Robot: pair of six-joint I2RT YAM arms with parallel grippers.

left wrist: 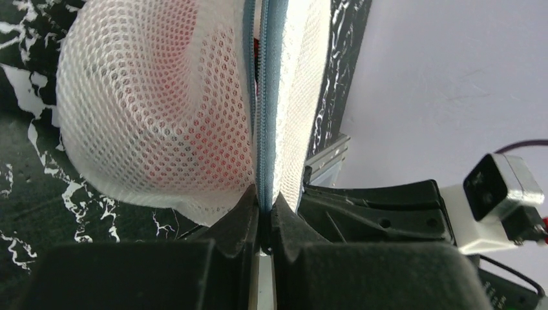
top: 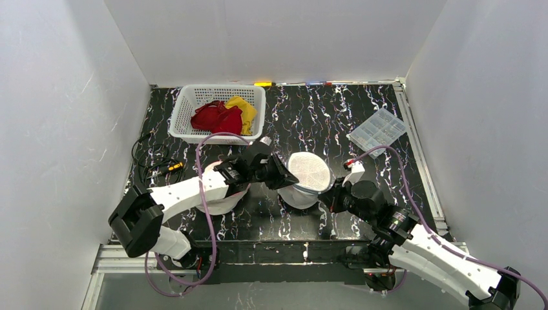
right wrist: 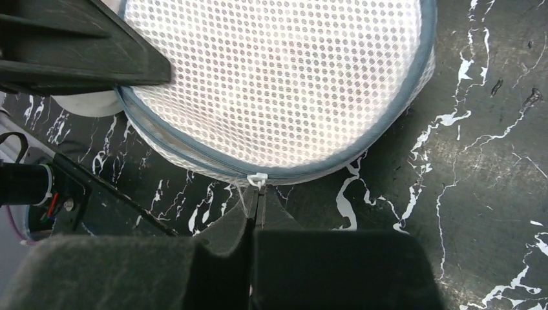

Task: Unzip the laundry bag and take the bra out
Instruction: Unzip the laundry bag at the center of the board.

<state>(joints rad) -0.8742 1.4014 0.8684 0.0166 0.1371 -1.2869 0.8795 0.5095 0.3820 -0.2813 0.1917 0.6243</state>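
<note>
From the bottom of the top view both arms reach in low to the white mesh laundry bag [top: 309,173] at mid-table. The right gripper [right wrist: 256,205] has its jaws pinched together on the white zip pull [right wrist: 256,179], and the left gripper [left wrist: 262,216] is clamped on the grey zip [left wrist: 263,116] from the opposite side. The zip is already partly open, so unzipping is under way, and the red bra [left wrist: 194,139] lies inside, seen through the mesh.

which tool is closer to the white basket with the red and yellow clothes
Left. The left tool grips the laundry bag at its left edge, toward the basket; the right tool is at its right edge, farther off.
</note>
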